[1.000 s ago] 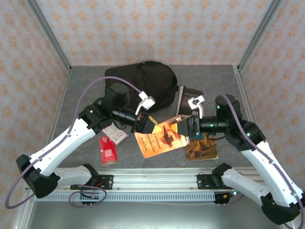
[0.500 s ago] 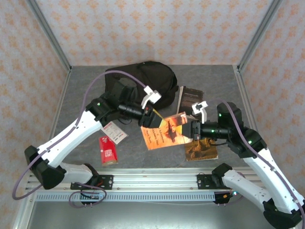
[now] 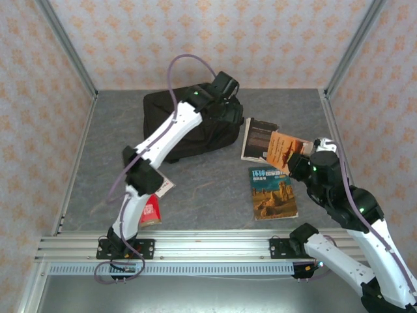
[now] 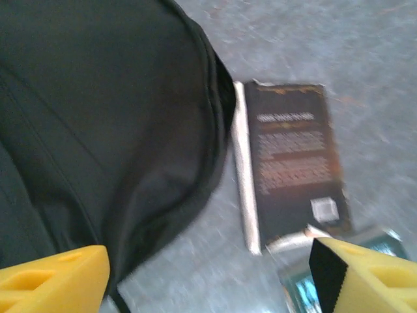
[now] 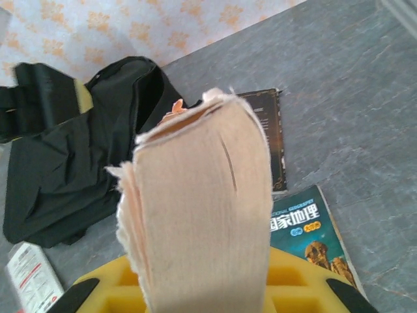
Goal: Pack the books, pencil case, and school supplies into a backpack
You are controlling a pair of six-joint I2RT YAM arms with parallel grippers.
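My right gripper (image 3: 293, 160) is shut on the orange book (image 3: 282, 150) and holds it up on edge. Its pale page edges (image 5: 202, 215) rise from between the yellow jaws. The black book (image 3: 257, 138) lies flat just behind it. The desert-rock book (image 3: 273, 192) lies in front. My left gripper (image 3: 229, 104) hangs open over the right end of the black backpack (image 3: 186, 120). Its yellow fingers (image 4: 52, 283) are spread, with nothing between them, above the backpack's edge (image 4: 98, 130) and the black book (image 4: 293, 169). The pencil case is out of view.
A red packet (image 3: 148, 210) and a white-and-red card (image 3: 163, 186) lie at the front left beside the left arm's lower link. Metal frame posts and patterned walls close in the grey table (image 3: 208, 189).
The left gripper has opened, let go of the orange book and swung back over the backpack. The right gripper has shut on the book and carried it right, above the black book.
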